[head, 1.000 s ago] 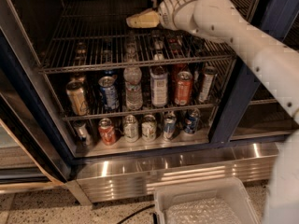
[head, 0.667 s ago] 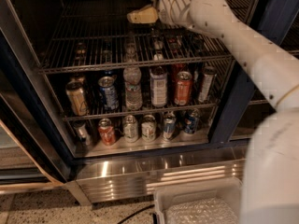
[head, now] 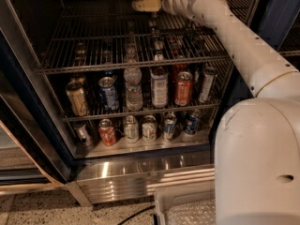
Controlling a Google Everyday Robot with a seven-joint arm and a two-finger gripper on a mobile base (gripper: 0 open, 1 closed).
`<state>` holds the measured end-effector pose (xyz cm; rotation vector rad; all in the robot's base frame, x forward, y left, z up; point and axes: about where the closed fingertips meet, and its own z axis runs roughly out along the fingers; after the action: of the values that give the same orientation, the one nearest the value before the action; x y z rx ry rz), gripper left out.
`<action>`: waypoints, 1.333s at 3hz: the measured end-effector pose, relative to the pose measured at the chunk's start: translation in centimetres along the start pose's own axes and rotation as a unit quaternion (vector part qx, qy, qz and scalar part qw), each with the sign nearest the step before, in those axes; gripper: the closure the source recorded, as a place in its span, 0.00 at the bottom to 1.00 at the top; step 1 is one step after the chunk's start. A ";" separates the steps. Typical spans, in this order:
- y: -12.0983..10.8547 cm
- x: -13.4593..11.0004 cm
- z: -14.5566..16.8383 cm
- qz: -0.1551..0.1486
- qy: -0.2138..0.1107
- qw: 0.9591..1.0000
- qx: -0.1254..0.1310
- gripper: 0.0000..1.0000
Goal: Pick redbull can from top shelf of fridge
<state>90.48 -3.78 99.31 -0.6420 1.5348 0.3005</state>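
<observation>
On inspection, my gripper [head: 146,3] stood high inside the fridge [head: 33,125], above the back edge of the top shelf [head: 93,55] and about midway between that rack's left and right edges. It lay roughly level and pointed toward the left edge. Whether it was apart or together I could not tell, as it showed only as one pale wedge. I saw nothing clamped in it. The redbull can [head: 154,25] could not be made out with certainty. The likeliest candidate was a slim dark shape standing at the back of the top shelf, just beneath the gripper and slightly toward the right edge. If that reading holds, the can's long axis ran upright while my gripper ran across it, so the two were crossed, not in line, and close but apparently not touching. I judged the can sat nearer my wrist than my tip, so the coming move depended on getting down to the can's side at body height. The water bottle [head: 133,86] and orange-red can [head: 183,88] stood on the rack below, well apart from the work.
</observation>
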 end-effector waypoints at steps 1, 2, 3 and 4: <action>-0.3 0.2 1.0 -0.004 -0.004 1.000 0.007 0.00; -1.3 0.7 2.1 -0.016 -0.001 1.000 0.018 0.00; -2.9 1.0 3.2 -0.026 -0.001 0.999 0.032 0.00; -2.6 0.6 3.8 -0.023 -0.005 0.999 0.024 0.00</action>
<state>95.11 -3.89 98.95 -0.6351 1.5124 0.2306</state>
